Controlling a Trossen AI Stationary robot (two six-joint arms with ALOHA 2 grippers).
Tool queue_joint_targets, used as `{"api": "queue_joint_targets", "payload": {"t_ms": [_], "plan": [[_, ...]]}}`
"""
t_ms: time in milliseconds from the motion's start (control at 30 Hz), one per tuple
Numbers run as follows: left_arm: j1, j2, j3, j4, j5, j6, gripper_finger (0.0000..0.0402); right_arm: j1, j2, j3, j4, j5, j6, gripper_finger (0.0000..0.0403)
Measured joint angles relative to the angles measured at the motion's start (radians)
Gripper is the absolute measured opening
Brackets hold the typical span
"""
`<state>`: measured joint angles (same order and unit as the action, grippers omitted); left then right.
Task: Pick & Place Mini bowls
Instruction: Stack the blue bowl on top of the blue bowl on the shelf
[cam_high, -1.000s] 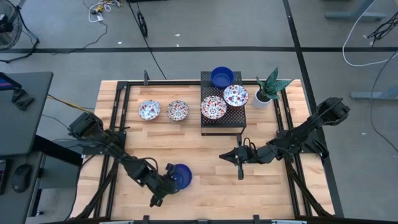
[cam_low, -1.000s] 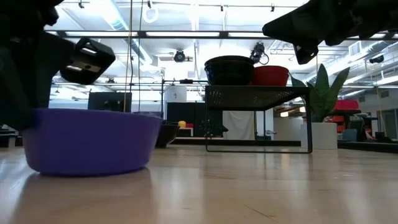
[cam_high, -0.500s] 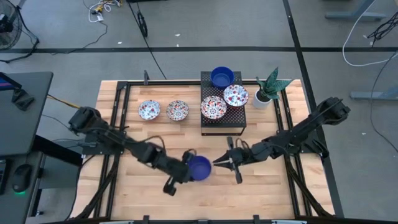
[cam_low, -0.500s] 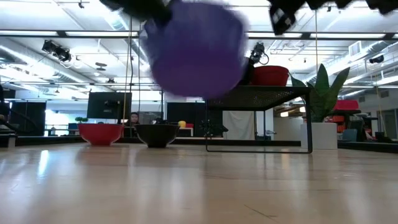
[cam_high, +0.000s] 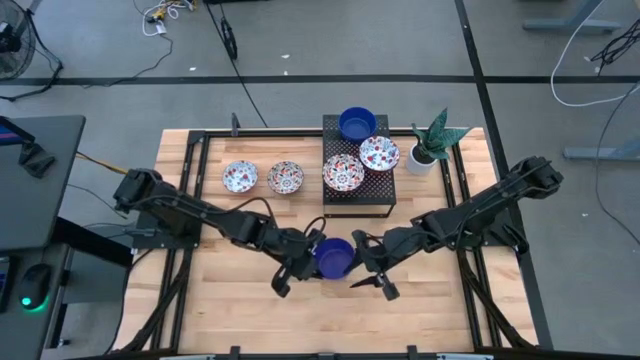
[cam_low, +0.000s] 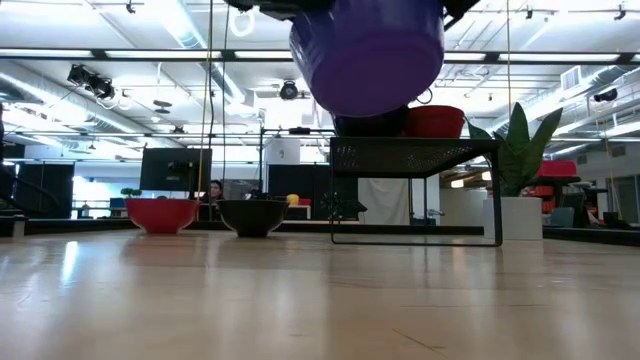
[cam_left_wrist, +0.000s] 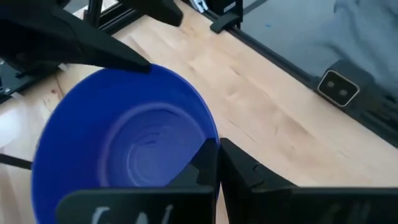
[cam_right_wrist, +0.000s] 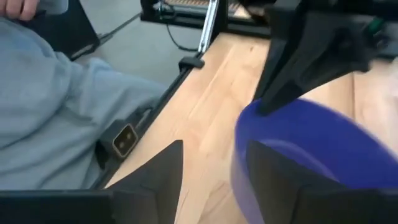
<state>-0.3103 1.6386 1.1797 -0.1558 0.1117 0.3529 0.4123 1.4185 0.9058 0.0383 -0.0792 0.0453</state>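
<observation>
Since the earlier frame, the left gripper (cam_high: 312, 258) has carried the solid blue mini bowl (cam_high: 334, 257) from the near-left part of the tabletop (cam_high: 420, 310) to its middle, and the right gripper (cam_high: 362, 262) has swung in to meet it while its fingers spread apart. In the low view that bowl (cam_low: 368, 52) hangs in the air, well above the wood.

The left gripper's fingers (cam_left_wrist: 208, 168) are clenched on the bowl's rim, 1 finger inside and 1 outside. The right gripper's fingers (cam_right_wrist: 155, 168) are spread wide, with 1 finger inside the bowl's near wall (cam_right_wrist: 298, 149) and the other outside it; whether they touch the bowl cannot be told.

Farther back, 2 floral mini bowls (cam_high: 240, 177) and (cam_high: 286, 178) sit side by side on the tabletop, left of a black mesh stand (cam_high: 358, 196). On the stand rest 2 more floral bowls (cam_high: 343, 173) and (cam_high: 379, 153), with another blue bowl (cam_high: 356, 124) behind them. Just right of the stand is a white plant pot (cam_high: 420, 157) holding a green plant.

A person's grey sleeve (cam_right_wrist: 56, 118) shows past the tabletop's edge in the right wrist view.
</observation>
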Motion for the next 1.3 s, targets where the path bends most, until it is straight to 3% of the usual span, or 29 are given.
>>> {"api": "queue_joint_targets", "payload": {"t_ms": [433,900,1100,1300], "plan": [[0.020,0.001,-0.002,0.018,-0.010,0.010,0.0009,-0.015,0.000,0.000,-0.056,0.056,-0.002,0.0149],[0.024,0.002,-0.002,0.071,-0.044,0.010,0.0020,-0.012,0.059,0.000,-0.069,0.071,-0.051,0.0012],[0.024,-0.003,0.001,0.032,-0.077,-0.047,0.0070,0.038,0.055,-0.003,-0.244,0.082,0.079,0.0013],[0.022,-0.002,0.000,-0.176,-0.148,-0.155,0.0114,0.135,0.002,-0.002,-0.449,0.006,0.304,0.0006]]}}
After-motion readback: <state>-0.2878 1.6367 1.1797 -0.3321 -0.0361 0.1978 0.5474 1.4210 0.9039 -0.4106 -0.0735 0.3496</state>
